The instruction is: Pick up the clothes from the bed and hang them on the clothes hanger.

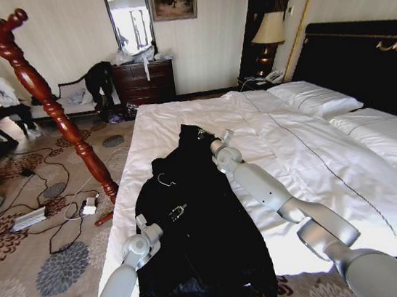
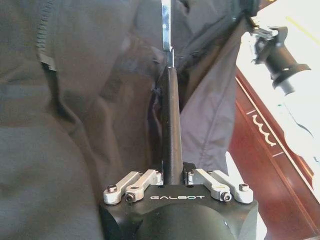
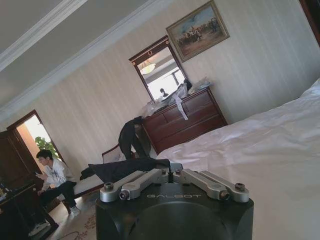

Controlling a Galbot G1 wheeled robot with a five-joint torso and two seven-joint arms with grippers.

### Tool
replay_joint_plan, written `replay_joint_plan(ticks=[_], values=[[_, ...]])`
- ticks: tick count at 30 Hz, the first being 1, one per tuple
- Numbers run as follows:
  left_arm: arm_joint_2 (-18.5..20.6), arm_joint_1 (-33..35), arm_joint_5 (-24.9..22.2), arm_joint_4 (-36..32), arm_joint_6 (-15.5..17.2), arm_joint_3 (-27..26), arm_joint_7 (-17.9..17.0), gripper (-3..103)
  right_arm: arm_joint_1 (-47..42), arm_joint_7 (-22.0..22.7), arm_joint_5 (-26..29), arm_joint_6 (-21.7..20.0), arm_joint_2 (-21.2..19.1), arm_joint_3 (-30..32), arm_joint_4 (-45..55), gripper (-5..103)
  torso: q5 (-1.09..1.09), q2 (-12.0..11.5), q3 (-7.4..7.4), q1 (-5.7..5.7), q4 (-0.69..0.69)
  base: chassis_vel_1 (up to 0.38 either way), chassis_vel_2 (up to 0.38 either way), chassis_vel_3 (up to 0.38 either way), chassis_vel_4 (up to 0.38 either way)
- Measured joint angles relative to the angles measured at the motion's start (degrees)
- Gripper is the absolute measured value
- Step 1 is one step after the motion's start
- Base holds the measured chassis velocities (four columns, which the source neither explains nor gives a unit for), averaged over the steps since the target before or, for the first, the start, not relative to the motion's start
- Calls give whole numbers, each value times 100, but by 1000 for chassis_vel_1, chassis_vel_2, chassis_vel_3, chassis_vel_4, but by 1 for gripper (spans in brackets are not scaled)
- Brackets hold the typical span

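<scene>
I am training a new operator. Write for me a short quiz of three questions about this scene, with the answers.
1. True or false: the clothes hang on the clothes hanger.
2. Where does the clothes hanger stand? A) on the robot's left of the bed; B) on its right; C) behind the headboard.
3. Short answer: which is nearer the pillows, the left hand or the right hand?

Key: 1 false, they lie on the bed; 2 A; 3 right hand.
</scene>
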Motion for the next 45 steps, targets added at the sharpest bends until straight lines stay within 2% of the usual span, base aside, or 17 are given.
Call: replay_joint_plan(ticks=[6, 12, 26, 33, 40, 45], values=[[67, 170, -2, -357, -19, 156, 38, 17, -57, -15, -101, 4, -20, 37, -42, 0, 0, 0, 0, 0, 0, 0, 0, 0, 0], [30, 177, 13, -357, -43, 198, 37, 17, -60, -16, -108, 4, -41, 55, -41, 0, 0, 0, 0, 0, 0, 0, 0, 0, 0], [-379, -1103, -26, 691, -39, 394, -11, 17, -430, -12, 167, 5, -187, -224, 1036, 0, 0, 0, 0, 0, 1, 0, 0, 0, 0], [-627, -1633, 174, 1124, -24, 540, 61, 17, -620, 10, 271, 17, -170, -489, 1441, 0, 0, 0, 0, 0, -2, 0, 0, 0, 0], [-459, -1535, 259, 1027, -59, 561, 143, 17, -761, 3, 141, 72, -144, -547, 1426, 0, 0, 0, 0, 0, 0, 0, 0, 0, 0], [-325, -1278, 419, 1020, -218, 359, 277, 17, -982, -40, 72, 128, -279, -559, 1482, 0, 0, 0, 0, 0, 1, 0, 0, 0, 0]])
